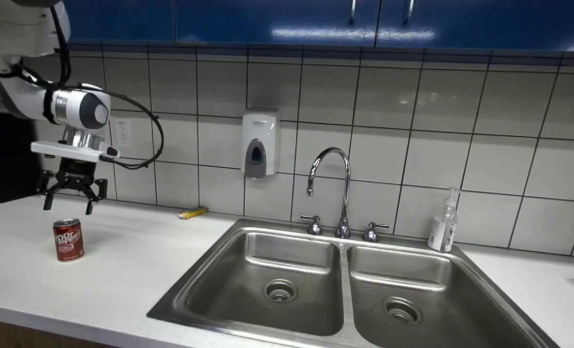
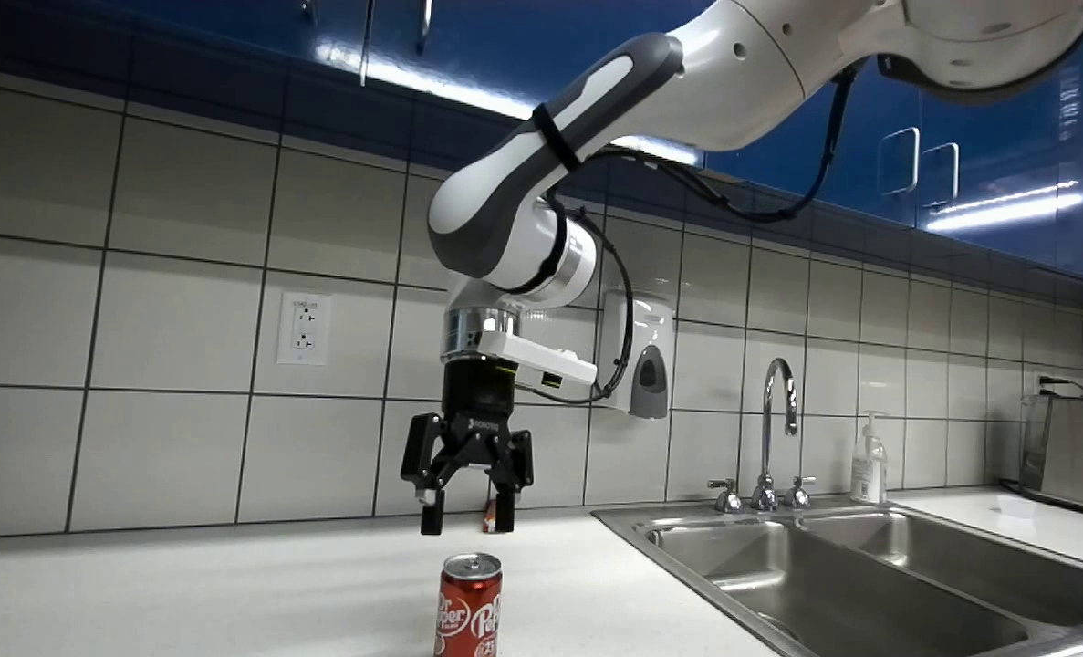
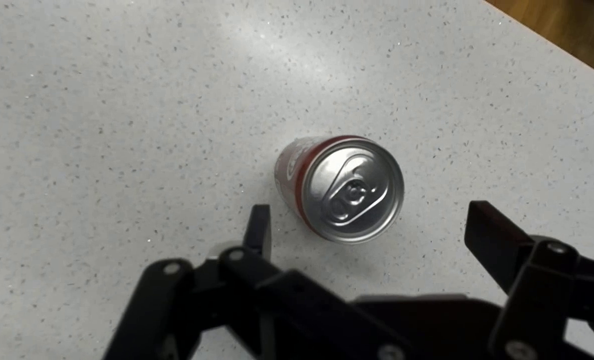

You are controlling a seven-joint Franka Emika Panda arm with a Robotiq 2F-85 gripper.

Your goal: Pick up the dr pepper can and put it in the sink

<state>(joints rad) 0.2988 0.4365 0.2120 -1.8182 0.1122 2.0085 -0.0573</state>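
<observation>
Can (image 1: 68, 240) upright on the counter (image 1: 122, 290); in an exterior view it stands left of the sink (image 1: 347, 290), apart from its rim. Not yet gripped.

Hand (image 2: 468, 518) hangs above the can, pointing down, its fingers (image 3: 497, 235) spread well apart, nothing held between them. Probable reason for the wide spread: room to pass either side of the can and close on its body from above, so it can travel upright. Nothing touches the can; a small yellow object (image 1: 193, 212), too small to name, lies further back, well apart. Approach looks unobstructed.

Wrist view: lid falls between the fingers across the picture, nearer the finger at picture left. My reading: a slight sideways correction before going down would even the gap and avoid nudging the can.

Looks: dark red body, glossy, white "Dr Pepper" lettering with a "23" beneath. Silver lid, pull tab lying flat, seemingly unopened. No dents that I can make out. Full or empty cannot be told; if sealed, likely heavy enough that smooth metal might slip in a light hold.
</observation>
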